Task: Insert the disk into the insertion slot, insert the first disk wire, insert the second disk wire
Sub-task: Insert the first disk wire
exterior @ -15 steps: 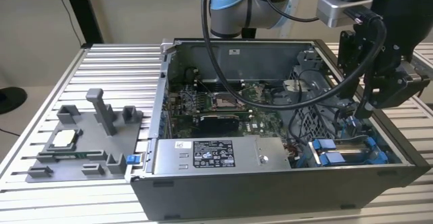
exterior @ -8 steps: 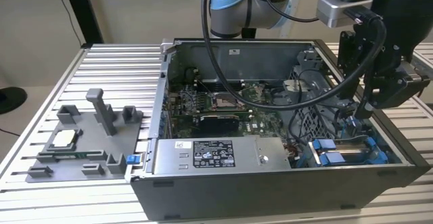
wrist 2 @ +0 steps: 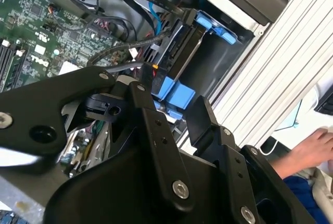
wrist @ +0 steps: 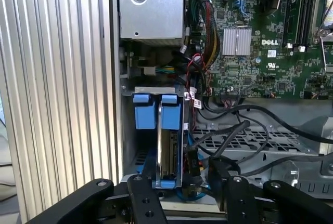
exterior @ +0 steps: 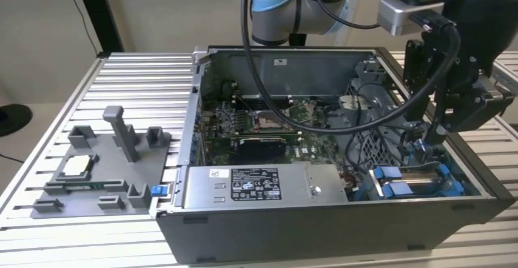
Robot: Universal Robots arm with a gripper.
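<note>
So the disk (wrist: pixel 165 151) sits in the insertion slot (wrist: pixel 153 90) at the case (exterior: pixel 324 231) corner. The gripper (wrist: pixel 183 177) hangs over its end, jaws spread wide, holding nothing. Black cables (wrist: pixel 244 130) crowd right beside it.

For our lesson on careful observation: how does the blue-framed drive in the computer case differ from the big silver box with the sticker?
The drive sits in a blue plastic frame; the silver box is bare metal. The drive stands on edge, thin side up; the silver box lies flat, sticker facing up. The drive looks much slimmer than the silver box. Both are rectangular, metal-bodied and sit inside the computer case.
</note>
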